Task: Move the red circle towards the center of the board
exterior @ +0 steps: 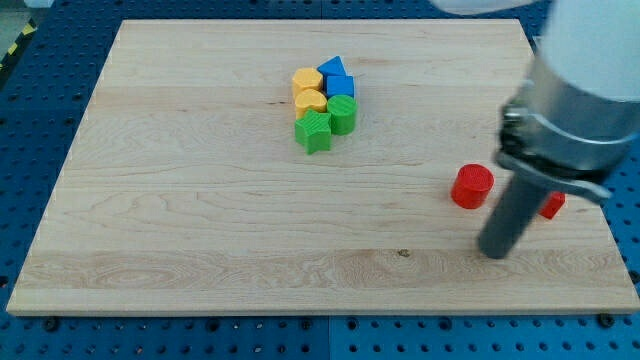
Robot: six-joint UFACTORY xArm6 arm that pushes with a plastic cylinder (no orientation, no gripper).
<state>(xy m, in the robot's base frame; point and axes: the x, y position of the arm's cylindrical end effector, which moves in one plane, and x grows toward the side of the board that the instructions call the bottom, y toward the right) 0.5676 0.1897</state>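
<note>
The red circle (472,186) is a short red cylinder lying on the wooden board (200,230) at the view's right. My tip (494,252) rests on the board just below and slightly right of the red circle, a small gap apart from it. A second red block (552,206) is partly hidden behind the rod, to the right of the red circle; its shape cannot be made out.
A tight cluster sits near the board's top centre: a blue triangle (334,67), a blue block (341,86), a yellow hexagon (306,79), a yellow block (310,100), a green cylinder (343,114) and a green star-like block (313,131). The arm's pale body (580,90) covers the board's right edge.
</note>
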